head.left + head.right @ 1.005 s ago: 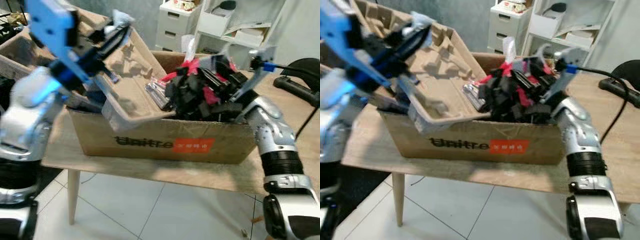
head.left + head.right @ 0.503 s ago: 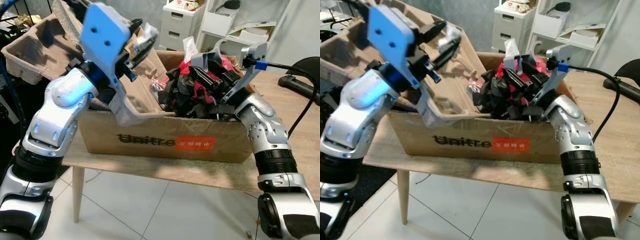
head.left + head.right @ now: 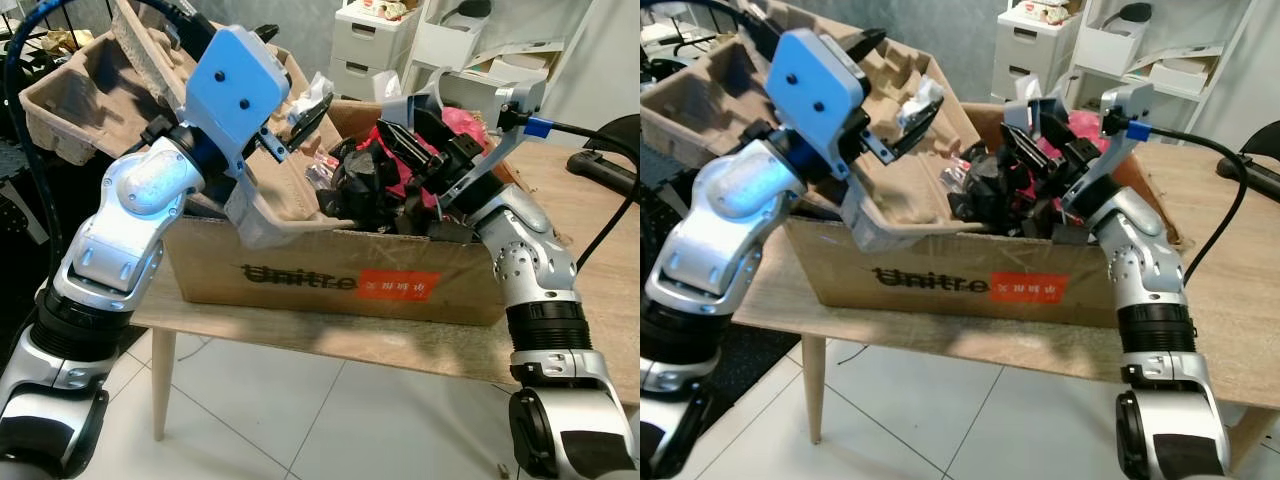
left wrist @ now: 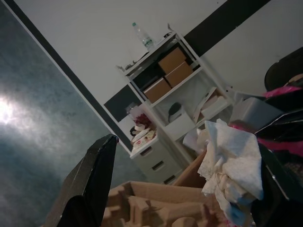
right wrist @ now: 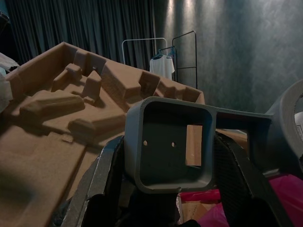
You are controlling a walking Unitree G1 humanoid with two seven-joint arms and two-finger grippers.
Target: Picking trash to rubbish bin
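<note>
wooden table [image 3: 380,340] carries a cardboard box [image 3: 330,280] of trash.
</note>
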